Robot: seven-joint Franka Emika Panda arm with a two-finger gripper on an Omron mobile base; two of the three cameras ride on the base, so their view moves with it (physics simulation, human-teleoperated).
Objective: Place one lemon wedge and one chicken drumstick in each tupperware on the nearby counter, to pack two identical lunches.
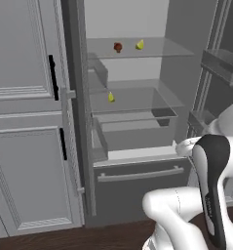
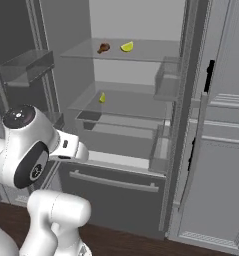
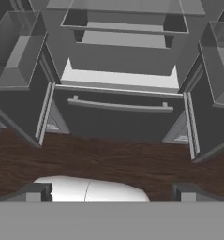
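On the top glass shelf of the open fridge lies a brown chicken drumstick [image 1: 118,47] [image 2: 103,48], with a yellow lemon wedge [image 1: 139,45] [image 2: 126,47] just to its right. A second lemon wedge [image 1: 111,97] [image 2: 102,97] sits on the shelf below. My gripper [image 3: 112,193] is open and holds nothing. It hangs in front of the fridge, pointing at the bottom drawer, short of the shelves. The tupperware and the counter are out of view.
Both fridge doors stand open, with door bins [image 3: 17,49] [image 3: 219,61] on either side. A freezer drawer with a bar handle [image 3: 120,105] [image 1: 137,175] is shut at the bottom. Grey panelled cabinets [image 1: 25,97] [image 2: 226,150] flank the fridge. The floor [image 3: 108,159] is dark wood.
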